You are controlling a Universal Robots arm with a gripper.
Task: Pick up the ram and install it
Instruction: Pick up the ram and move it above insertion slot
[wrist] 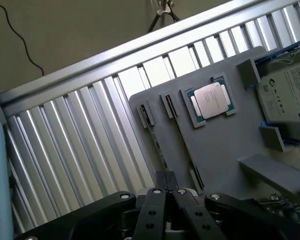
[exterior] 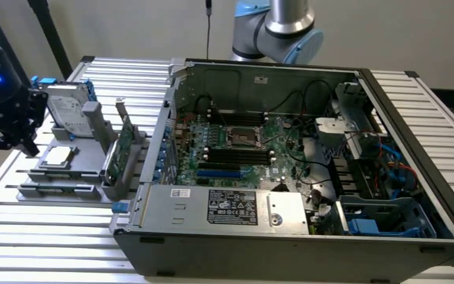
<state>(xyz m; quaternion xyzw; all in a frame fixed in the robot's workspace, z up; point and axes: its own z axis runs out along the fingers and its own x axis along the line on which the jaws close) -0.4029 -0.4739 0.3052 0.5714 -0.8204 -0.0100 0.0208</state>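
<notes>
The ram (wrist: 158, 146) is a thin green stick lying on edge in the outermost slot of a grey holder (wrist: 215, 145); in the exterior view the ram (exterior: 57, 188) sits along the holder's front edge. My black gripper (wrist: 165, 179) hovers above the holder, its fingertips pressed together over one end of the stick, nothing visibly between them. In the exterior view the gripper (exterior: 23, 139) hangs at the left of the holder, level with the hard drive. The motherboard's black slots (exterior: 239, 155) lie in the open computer case (exterior: 290, 260).
On the holder also rest a square processor chip (wrist: 212, 100), a silver hard drive with blue rails (exterior: 68, 109) and an upright green expansion card (exterior: 118, 155). Everything stands on a slatted metal table (exterior: 45, 248). The arm's base (exterior: 278, 29) rises behind the case.
</notes>
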